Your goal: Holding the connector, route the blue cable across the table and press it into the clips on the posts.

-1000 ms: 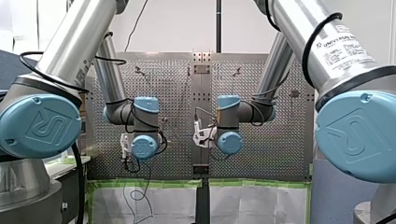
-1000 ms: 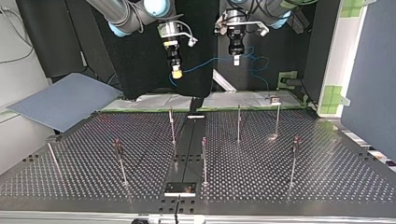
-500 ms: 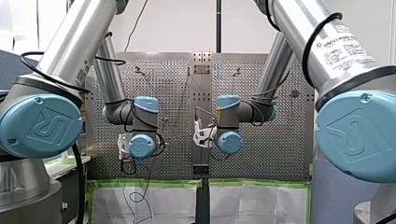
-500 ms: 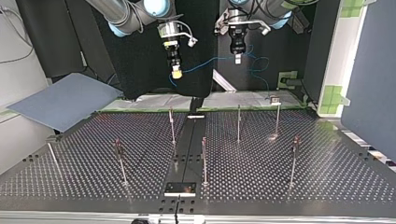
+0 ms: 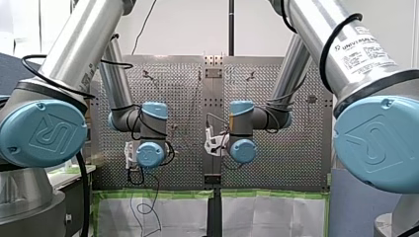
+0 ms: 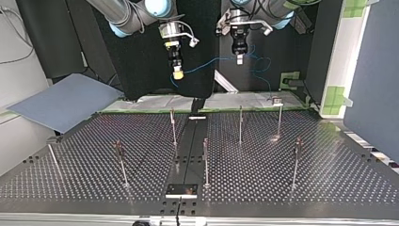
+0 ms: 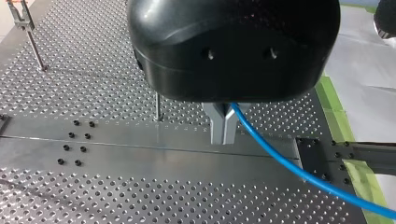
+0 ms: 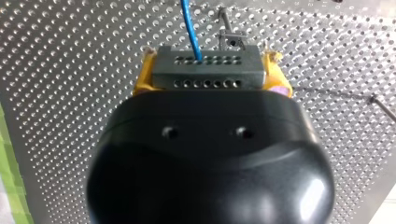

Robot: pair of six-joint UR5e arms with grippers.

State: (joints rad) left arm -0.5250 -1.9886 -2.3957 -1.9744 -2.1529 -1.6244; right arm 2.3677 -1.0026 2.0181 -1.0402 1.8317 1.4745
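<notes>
1. My left arm [image 5: 117, 81] and my right arm [image 5: 290, 74] both reached forward, forearms angled inward, with the wrists bent down side by side.
2. My left gripper [image 6: 239, 59] pointed straight down, and its metal fingers [image 7: 219, 123] were pressed together on the blue cable [image 7: 280, 161].
3. My right gripper [image 6: 178, 73] pointed down too, its tip a little lower in the top view. Its yellow pads [image 8: 144, 78] were clamped on either side of the connector [image 8: 209, 70].
4. The two grippers hung near each other without touching.

Grey connector [image 8: 208, 73] with rows of holes, clamped between yellow pads [image 8: 142, 77], thin blue cable [image 8: 189, 28] leaving its face
</notes>
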